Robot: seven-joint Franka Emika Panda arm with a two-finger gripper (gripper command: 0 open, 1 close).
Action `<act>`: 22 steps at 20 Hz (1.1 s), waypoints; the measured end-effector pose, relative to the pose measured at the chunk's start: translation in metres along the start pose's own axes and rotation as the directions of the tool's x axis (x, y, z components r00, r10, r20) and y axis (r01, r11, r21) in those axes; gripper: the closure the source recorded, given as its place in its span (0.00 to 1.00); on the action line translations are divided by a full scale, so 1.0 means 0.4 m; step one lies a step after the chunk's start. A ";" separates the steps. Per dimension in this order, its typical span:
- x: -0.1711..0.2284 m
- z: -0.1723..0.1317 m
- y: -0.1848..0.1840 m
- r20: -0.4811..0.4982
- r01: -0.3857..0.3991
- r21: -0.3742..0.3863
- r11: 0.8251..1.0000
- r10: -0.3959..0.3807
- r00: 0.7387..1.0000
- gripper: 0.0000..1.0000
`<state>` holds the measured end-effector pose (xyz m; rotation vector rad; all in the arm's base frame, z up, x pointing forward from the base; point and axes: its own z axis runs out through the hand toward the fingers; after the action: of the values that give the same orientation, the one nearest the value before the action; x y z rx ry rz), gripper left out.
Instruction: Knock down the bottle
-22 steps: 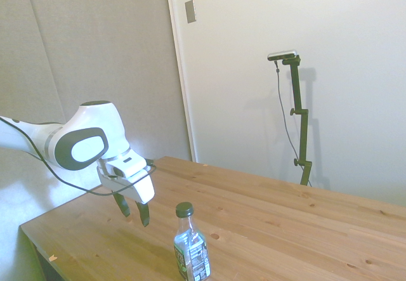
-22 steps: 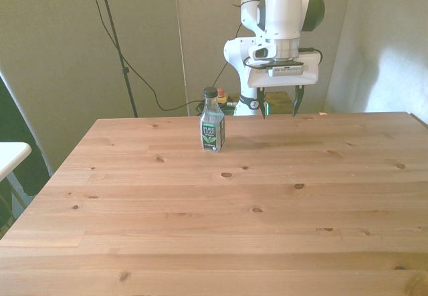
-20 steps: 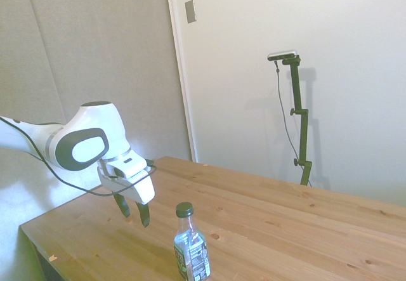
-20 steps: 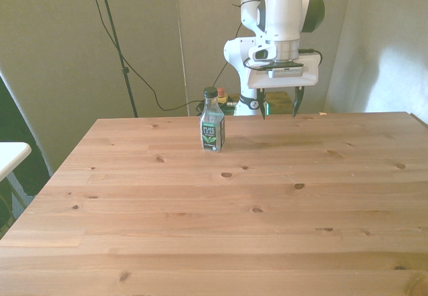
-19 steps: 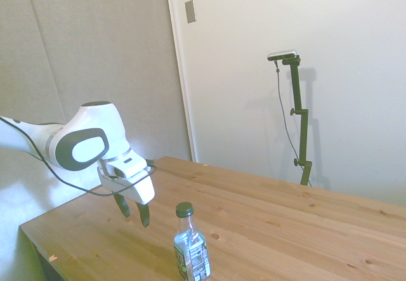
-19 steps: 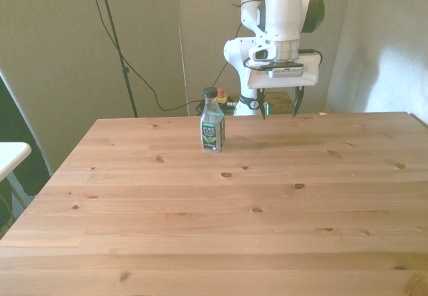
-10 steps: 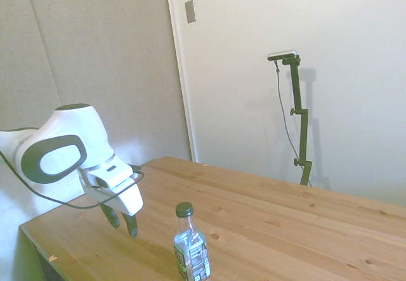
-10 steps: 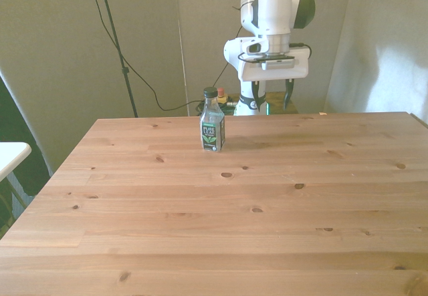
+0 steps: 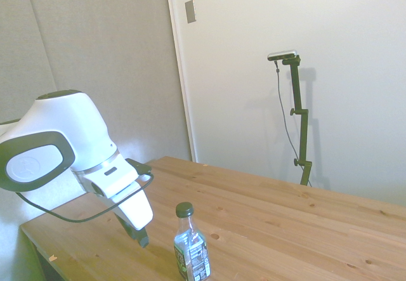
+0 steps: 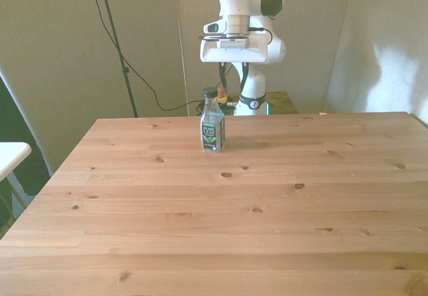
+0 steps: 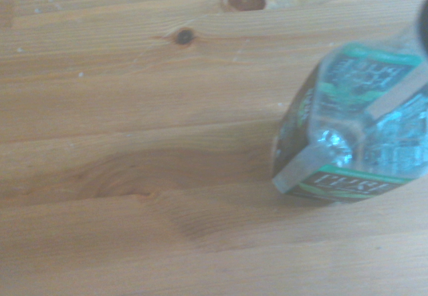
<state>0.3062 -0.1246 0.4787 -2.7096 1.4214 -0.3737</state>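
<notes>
1. Overall: wooden table [image 10: 267, 196] of pale knotty planks running across the front view, grain and dark knots plain; bare apart from one item.
2. Bottle [image 10: 212, 129] stands upright near the table's far edge, toward the front view's left of centre; dark green cap on, printed label faces the camera. Side view: bottle [image 9: 191, 250] upright close to the near-bottom edge of frame.
3. Gripper [image 9: 143, 236] hangs just beside the bottle, at about 9 o'clock from it in the side view, not touching. Front view: gripper [image 10: 238, 82] sits behind and above the bottle, roughly 1 o'clock.
4. Finger spread: about half open; only one dark fingertip shows in the side view.
5. Wrist view: bottle [image 11: 354, 129] seen from above, blurred, on bare planks.
6. Room: grey fabric wall panel [image 9: 95, 59] beside a white wall [image 9: 355, 71]; black cable [image 10: 144, 82] trails down behind the table.
</notes>
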 end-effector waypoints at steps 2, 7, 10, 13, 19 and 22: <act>0.023 -0.009 0.001 -0.008 -0.013 0.005 1.000 0.013 1.000 1.00; 0.085 -0.005 -0.017 -0.022 -0.034 0.004 0.999 0.034 0.999 1.00; 0.117 0.002 -0.019 -0.018 -0.049 0.000 0.999 0.049 0.999 1.00; 0.141 0.001 -0.029 -0.019 -0.054 -0.002 0.999 0.054 0.998 1.00; 0.181 0.005 -0.058 -0.029 -0.068 -0.003 0.998 0.068 0.997 1.00; 0.199 0.006 -0.081 -0.034 -0.083 -0.003 0.997 0.083 0.996 1.00</act>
<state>0.3763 -0.1714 0.4965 -2.6494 1.5390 -0.4144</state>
